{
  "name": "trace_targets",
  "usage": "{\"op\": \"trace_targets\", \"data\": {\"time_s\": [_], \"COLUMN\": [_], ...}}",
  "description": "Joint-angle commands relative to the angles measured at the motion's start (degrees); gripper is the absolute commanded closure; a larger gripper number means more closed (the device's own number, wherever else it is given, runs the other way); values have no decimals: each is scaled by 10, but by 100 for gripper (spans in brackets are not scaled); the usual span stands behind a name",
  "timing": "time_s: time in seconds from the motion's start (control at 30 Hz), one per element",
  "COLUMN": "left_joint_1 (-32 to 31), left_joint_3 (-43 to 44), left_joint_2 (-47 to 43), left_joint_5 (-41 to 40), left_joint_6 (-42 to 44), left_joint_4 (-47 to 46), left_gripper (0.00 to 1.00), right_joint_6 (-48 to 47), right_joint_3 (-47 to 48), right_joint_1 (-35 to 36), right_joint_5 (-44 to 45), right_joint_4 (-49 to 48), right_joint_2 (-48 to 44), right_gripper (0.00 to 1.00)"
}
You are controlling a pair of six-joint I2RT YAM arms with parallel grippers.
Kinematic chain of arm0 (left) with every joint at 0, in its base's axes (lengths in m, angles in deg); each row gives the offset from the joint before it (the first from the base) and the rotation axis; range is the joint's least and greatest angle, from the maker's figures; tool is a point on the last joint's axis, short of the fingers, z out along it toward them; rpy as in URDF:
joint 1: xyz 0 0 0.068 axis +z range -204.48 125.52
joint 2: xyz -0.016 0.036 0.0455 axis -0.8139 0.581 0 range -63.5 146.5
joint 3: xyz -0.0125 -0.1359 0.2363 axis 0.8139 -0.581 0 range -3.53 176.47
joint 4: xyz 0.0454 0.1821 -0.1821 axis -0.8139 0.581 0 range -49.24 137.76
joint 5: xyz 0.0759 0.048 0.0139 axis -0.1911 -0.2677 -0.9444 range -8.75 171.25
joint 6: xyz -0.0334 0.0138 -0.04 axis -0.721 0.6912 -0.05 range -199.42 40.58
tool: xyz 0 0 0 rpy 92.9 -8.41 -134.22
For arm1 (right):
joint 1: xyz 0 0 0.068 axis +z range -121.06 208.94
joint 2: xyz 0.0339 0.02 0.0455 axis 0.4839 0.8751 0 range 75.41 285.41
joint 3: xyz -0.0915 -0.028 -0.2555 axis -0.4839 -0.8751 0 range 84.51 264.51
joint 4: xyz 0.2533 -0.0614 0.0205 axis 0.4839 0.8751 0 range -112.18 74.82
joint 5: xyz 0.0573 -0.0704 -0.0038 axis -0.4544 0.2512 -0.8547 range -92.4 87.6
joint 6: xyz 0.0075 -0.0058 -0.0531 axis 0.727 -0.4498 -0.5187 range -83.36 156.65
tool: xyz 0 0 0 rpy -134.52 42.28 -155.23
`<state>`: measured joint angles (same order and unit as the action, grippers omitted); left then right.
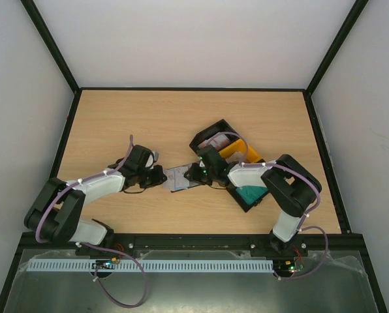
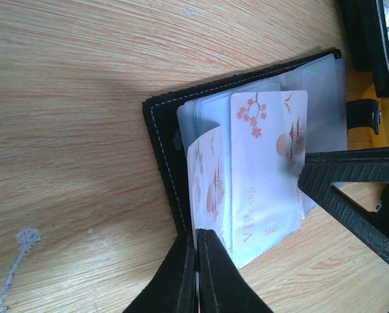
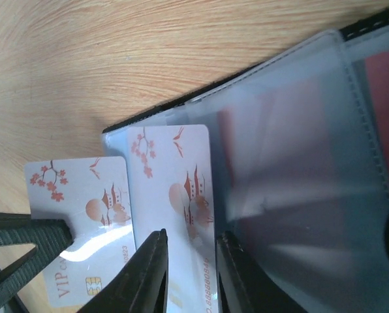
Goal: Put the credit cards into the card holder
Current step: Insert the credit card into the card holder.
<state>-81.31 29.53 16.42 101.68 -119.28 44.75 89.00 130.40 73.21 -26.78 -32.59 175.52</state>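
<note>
The card holder (image 1: 179, 178) lies open at the centre of the tabletop (image 1: 116, 124), between both arms. Left pincer (image 2: 198, 261): clenched on a credit card at the holder's edge. Right pincer (image 3: 191, 277): jaws narrowly apart over a credit card (image 3: 175, 189), clamping nothing visible. In the right wrist view the card's long axis runs top to bottom, blossom end uppermost. Recommended: press lightly and slide the card frame-right under the clear sleeve (image 3: 299, 163), keeping its edges square so the sleeve does not buckle.
</note>
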Motion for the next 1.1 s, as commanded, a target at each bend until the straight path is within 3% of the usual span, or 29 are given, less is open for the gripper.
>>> {"op": "trace_targets", "data": {"time_s": [0.0,0.33,0.5,0.6,0.87,1.07], "left_joint_1": [-1,-1,-1,-1,-1,-1], "left_joint_3": [-4,-3,-5,-6,-6,-2], "left_joint_2": [18,15,22,26,24,13], "left_joint_5": [-56,-64,-66,-70,-72,-72], "left_joint_6": [13,16,18,18,17,18], "left_joint_4": [61,69,70,72,73,79], "left_gripper": [98,98,98,97,98,97], "right_joint_6": [14,17,17,17,21,-2], "right_joint_3": [-9,-17,-18,-15,-26,-30], "right_joint_1": [-4,-7,-9,-9,-12,-22], "right_joint_5": [-30,-57,-48,-37,-42,-36], "right_joint_4": [-41,-85,-90,-85,-111,-91], "right_joint_2": [-5,7,21,27,22,16], "right_gripper": [81,91,76,76,97,98]}}
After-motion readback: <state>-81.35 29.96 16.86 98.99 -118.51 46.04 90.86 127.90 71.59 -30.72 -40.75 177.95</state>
